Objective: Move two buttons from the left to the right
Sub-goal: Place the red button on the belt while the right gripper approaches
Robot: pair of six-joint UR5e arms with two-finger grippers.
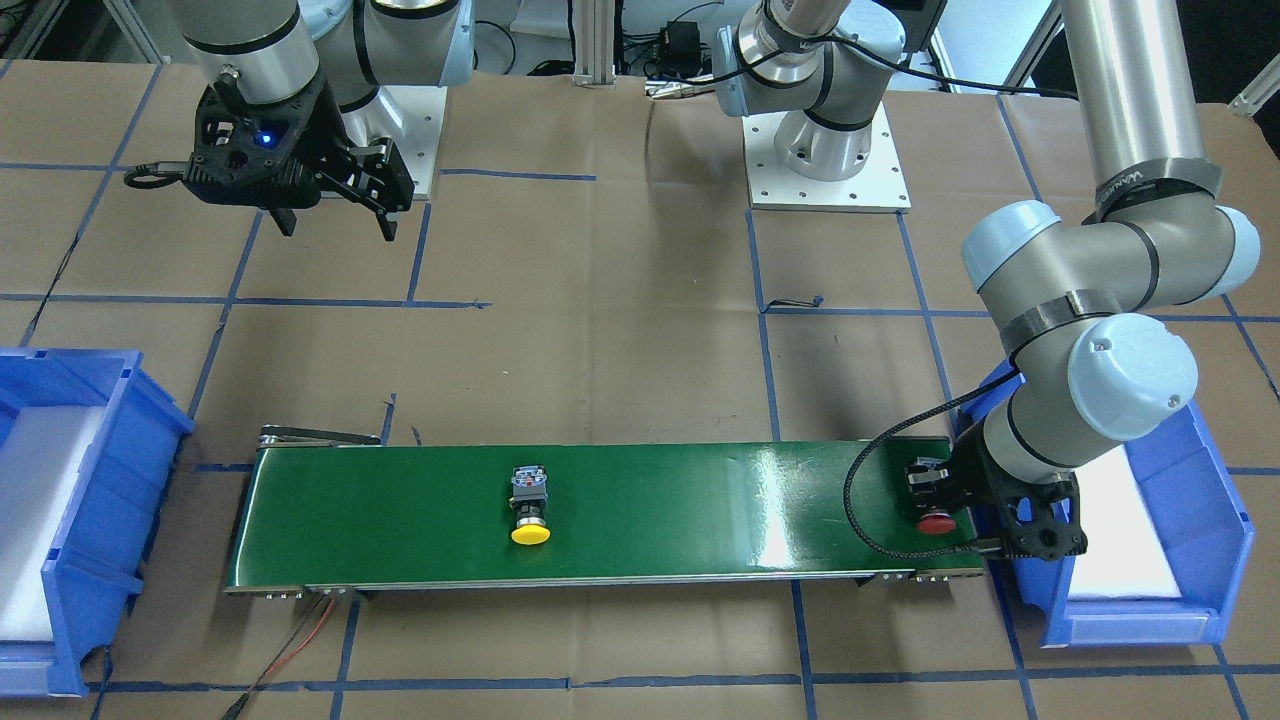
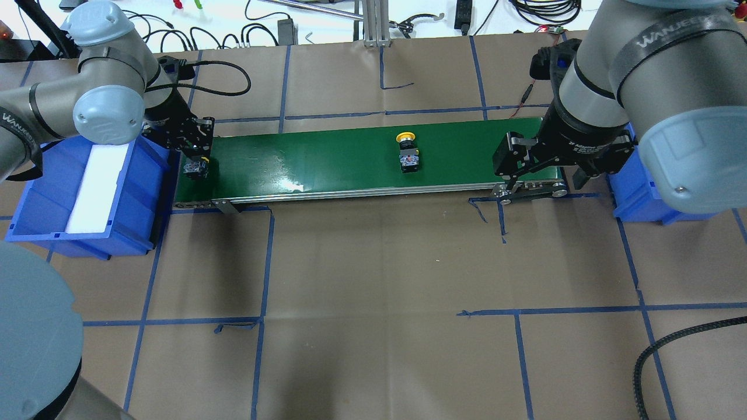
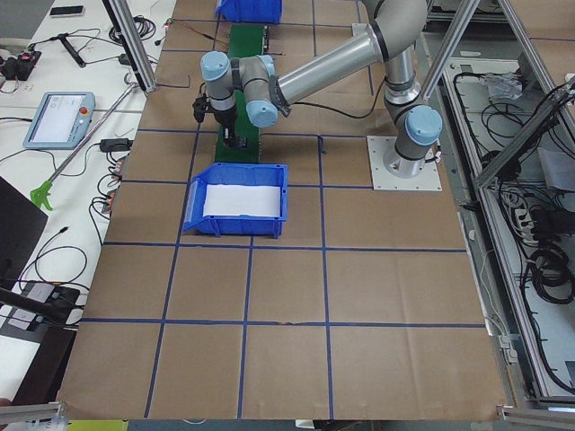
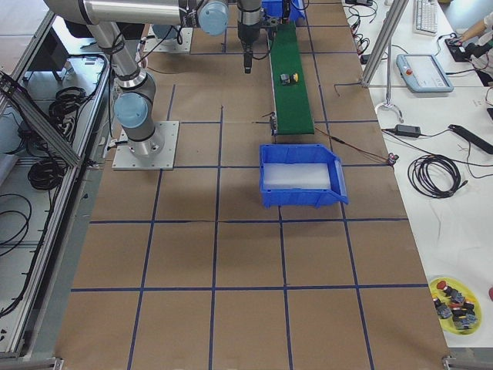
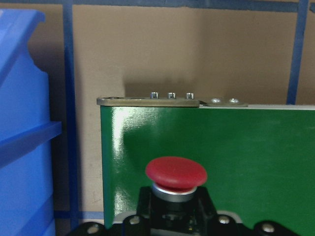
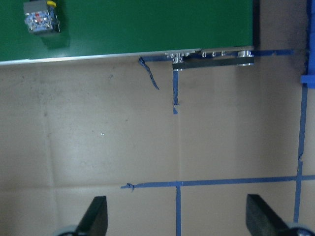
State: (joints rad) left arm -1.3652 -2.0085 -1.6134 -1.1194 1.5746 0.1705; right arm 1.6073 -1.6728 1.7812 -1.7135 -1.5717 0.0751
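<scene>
The bench (image 2: 373,280) is covered in brown paper and marked off by a grid of blue tape. A blue bin (image 2: 35,204) with a white liner sits at the robot's left, and a second blue bin (image 1: 100,450) sits at its right. A long green conveyor belt (image 2: 315,157) runs between the two bins.

The right gripper (image 2: 543,178) hangs over the bench just beside the belt's right end. Its jaws are spread wide and hold nothing.

The left gripper (image 1: 935,500) is low over the belt's left end, next to the left bin. Its jaws pinch the black body of the red button (image 5: 175,173). The glossy red mushroom cap sits on a silver collar and points out toward the operators' side. Whether this button touches the belt cannot be told.

The yellow button (image 1: 528,510) lies on its side about midway along the belt, well apart from both grippers. Its round yellow cap faces the operators' side. Its boxy grey-and-black switch body, with small red and blue marks, faces the robot.
</scene>
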